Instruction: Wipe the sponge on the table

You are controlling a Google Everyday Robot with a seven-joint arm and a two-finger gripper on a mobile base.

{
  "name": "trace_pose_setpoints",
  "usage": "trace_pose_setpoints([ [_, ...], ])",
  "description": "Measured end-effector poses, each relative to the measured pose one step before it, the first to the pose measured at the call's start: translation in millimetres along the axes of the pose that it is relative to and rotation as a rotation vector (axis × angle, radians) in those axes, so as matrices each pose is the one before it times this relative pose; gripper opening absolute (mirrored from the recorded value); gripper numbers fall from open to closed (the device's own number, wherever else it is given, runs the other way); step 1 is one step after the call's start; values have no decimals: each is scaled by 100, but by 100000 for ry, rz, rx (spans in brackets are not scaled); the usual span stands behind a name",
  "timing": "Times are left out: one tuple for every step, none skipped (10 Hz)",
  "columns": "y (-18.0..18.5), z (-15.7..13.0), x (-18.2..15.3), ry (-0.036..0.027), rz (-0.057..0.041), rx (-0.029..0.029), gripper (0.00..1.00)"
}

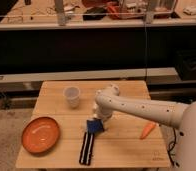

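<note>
The dark-blue sponge (94, 127) lies near the middle of the light-wood table (56, 159), partly under the end of my white arm. My gripper (99, 123) reaches down onto the sponge's right edge; the arm hides how its fingers stand. The sponge's lower end touches the top of a black two-bar block (87, 146).
An orange plate (40, 134) sits at the table's front left. A white cup (72, 96) stands behind the sponge. An orange carrot (147, 130) lies at the right. A grey bench (96, 22) with clutter runs behind.
</note>
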Motion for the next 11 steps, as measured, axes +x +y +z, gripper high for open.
trace_pose_setpoints([
  [111, 82, -91, -719, 658, 372, 3],
  [87, -1, 204, -700, 1732, 671, 3],
  [361, -8, 352, -715, 1443, -257, 3],
  [264, 13, 424, -704, 490, -37, 3],
  [80, 22, 183, -382, 258, 104, 3],
  [101, 24, 206, -427, 428, 111, 3],
  [51, 12, 59, 82, -17, -76, 3],
  [50, -68, 81, 150, 18, -63, 3],
  [42, -3, 43, 30, 58, -62, 3],
  [21, -9, 39, -14, 113, 14, 3],
  [64, -36, 134, -75, 370, -64, 3],
])
